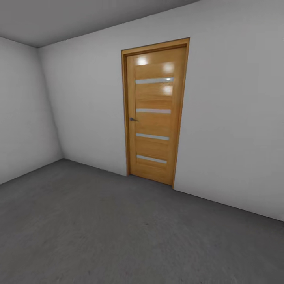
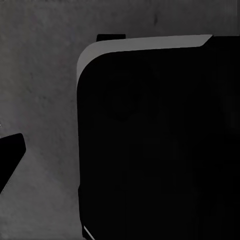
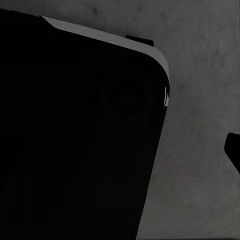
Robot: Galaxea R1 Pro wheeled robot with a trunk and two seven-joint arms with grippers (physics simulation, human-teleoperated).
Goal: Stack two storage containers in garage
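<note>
Garage point(image 1: 221, 98), interior, head view. Walls: plain white, two meeting at a corner on the left. Ceiling: grey, a strip along the top. Floor point(image 1: 118, 236): dark grey mottled concrete, covering the whole lower half.

Door point(image 1: 154, 114): one, light wood with a matching frame, set in the far wall slightly right of centre, closed. Four narrow horizontal pale panes are spaced down its face; bright reflections sit near its top. Handle point(image 1: 133, 119): small, metallic, on the door's left edge at about mid-height.

Left wrist view. Floor point(image 2: 40, 85): the same rough grey concrete. Robot body point(image 2: 155, 150): a large black rounded-corner panel with a thin grey edge along one side, close to the camera. Dark tip point(image 2: 11, 155): a black pointed shape entering at the picture's edge; possibly part of the left pincer, but I cannot tell whether that pincer is open or closed.

Right wrist view. Floor point(image 3: 200, 150): grey concrete. Robot body point(image 3: 75, 140): a matching black rounded panel with a grey edge. Dark tip point(image 3: 234, 150): a small black shape at the edge; state of the right pincer likewise cannot be told.
</note>
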